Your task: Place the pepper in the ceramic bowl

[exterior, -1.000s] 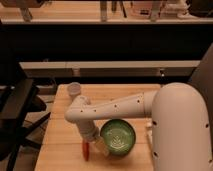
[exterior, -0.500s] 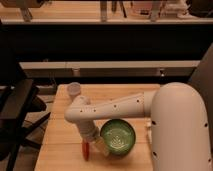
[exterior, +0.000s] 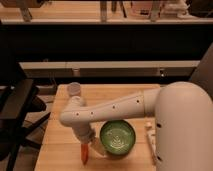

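Note:
The pepper, small, slim and orange-red, stands nearly upright at the front of the wooden table, just left of the ceramic bowl. The ceramic bowl is round, glossy green, with a pale pattern inside, and holds nothing. My gripper is at the end of the white arm, low over the table between the pepper and the bowl's left rim. It is right at the pepper's top end. It does not hold the pepper.
A small white cup stands at the table's back left. A black chair is to the left of the table. Small pale objects lie at the table's right edge. A dark counter runs behind.

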`<state>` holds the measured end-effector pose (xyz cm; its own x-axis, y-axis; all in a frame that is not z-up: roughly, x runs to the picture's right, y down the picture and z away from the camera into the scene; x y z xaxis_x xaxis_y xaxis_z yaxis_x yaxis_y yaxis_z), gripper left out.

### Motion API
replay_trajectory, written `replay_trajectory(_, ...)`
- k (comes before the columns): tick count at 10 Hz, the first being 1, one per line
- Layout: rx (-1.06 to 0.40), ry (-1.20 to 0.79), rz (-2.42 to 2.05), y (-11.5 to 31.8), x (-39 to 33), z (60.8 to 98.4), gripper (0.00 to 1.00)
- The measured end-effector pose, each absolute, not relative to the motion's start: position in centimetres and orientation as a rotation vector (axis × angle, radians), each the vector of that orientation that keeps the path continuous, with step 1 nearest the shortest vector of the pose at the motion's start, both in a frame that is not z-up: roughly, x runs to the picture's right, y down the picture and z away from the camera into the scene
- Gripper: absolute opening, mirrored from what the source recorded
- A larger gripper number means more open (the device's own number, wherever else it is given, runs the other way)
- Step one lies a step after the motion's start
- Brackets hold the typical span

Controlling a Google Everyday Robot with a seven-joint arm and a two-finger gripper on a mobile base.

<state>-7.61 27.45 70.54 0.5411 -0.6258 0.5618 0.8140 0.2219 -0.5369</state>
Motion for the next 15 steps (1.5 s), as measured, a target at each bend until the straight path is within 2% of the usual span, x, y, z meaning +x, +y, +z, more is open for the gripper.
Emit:
replay_trajectory(2,-0.816,-0.273,-1.05,25.6,-10.9,68.1,0.8)
replay_trajectory(4,-0.787,-0.301,-1.058,25.1,-11.4,67.5,0.8)
replay_trajectory(13,-0.784,-0.486,-1.119,29.9,-12.3,72.7,0.8)
replay_trajectory(15,-0.731,-0.516,-1.137,31.7,-12.0,74.4,0.8)
